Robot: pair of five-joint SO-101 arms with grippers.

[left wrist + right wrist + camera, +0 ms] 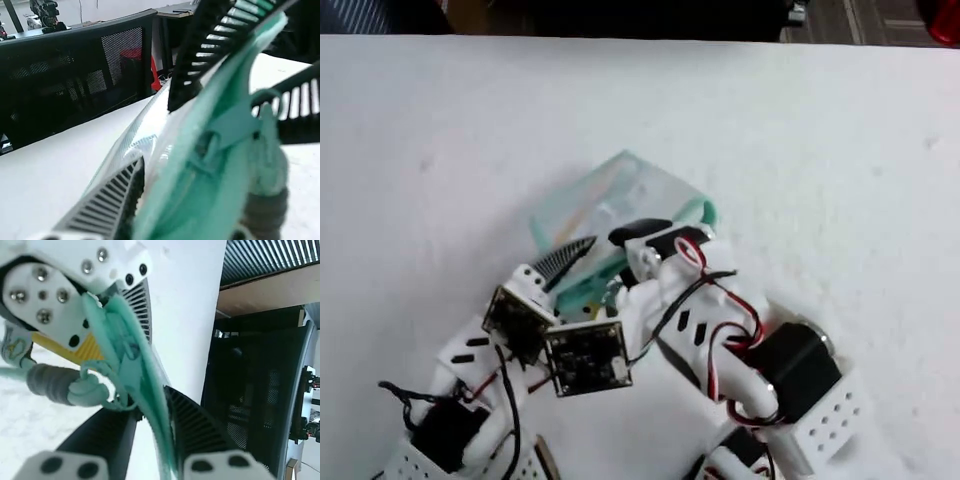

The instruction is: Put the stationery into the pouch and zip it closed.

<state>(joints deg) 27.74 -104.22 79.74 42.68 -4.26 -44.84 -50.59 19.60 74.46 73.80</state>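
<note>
A clear pouch point(620, 200) with teal trim lies mid-table, with stationery showing through it, one piece yellow point(90, 347). My left gripper point(575, 262) is at the pouch's near edge, its black ridged fingers point(210, 45) shut on the teal zip edge point(200, 165). The teal zip pull point(220, 135) sits just beside them, trailing a cord with a grey bead point(265, 210). My right gripper point(635, 240) meets the same edge from the other side. In its own view my right gripper point(150, 405) is shut on the teal band, just below the zip pull point(127, 367).
Both arms crowd the table's near side, their wrists almost touching over the pouch's near edge. A black mesh chair point(75, 75) stands beyond the table's far edge. Bare white table point(820, 150) spreads to the left, right and far side.
</note>
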